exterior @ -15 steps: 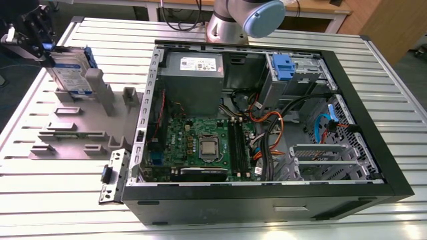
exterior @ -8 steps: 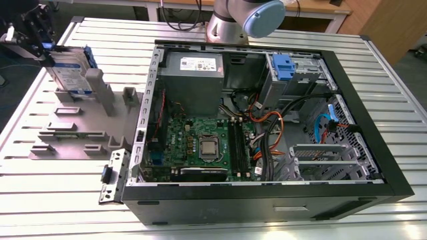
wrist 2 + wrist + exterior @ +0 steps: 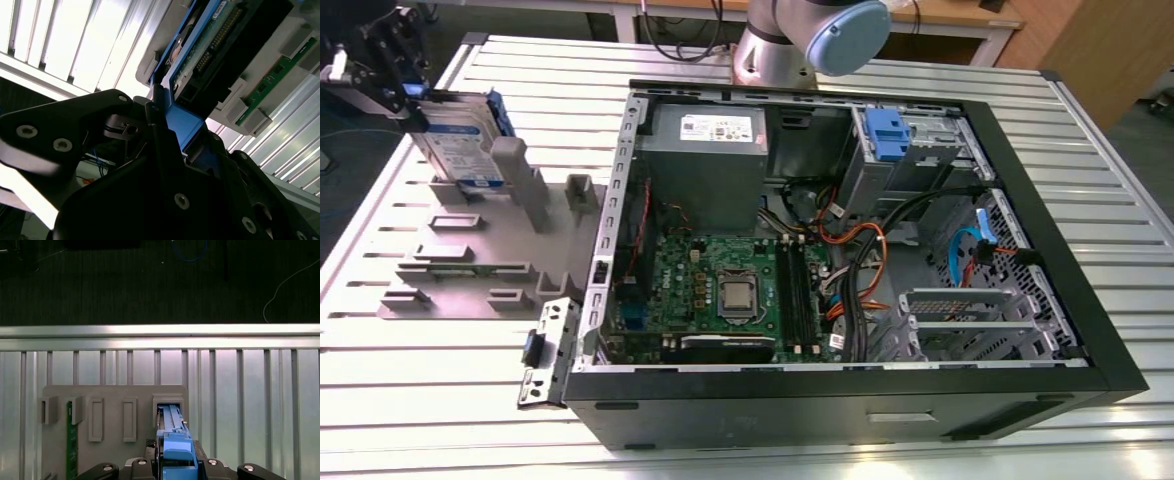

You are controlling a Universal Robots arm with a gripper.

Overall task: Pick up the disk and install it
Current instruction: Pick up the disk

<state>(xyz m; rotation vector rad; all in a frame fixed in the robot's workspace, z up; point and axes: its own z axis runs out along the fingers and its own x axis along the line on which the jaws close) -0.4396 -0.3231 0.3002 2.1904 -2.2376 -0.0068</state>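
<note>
Disk stands on edge in a grey rack slot, upper left of the exterior view, leaving its top free, where the gripper pinches it.

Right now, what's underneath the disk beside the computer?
A grey slotted holder; the disk stands upright in one of its slots. The disk's bottom edge is hidden inside that slot.
</note>
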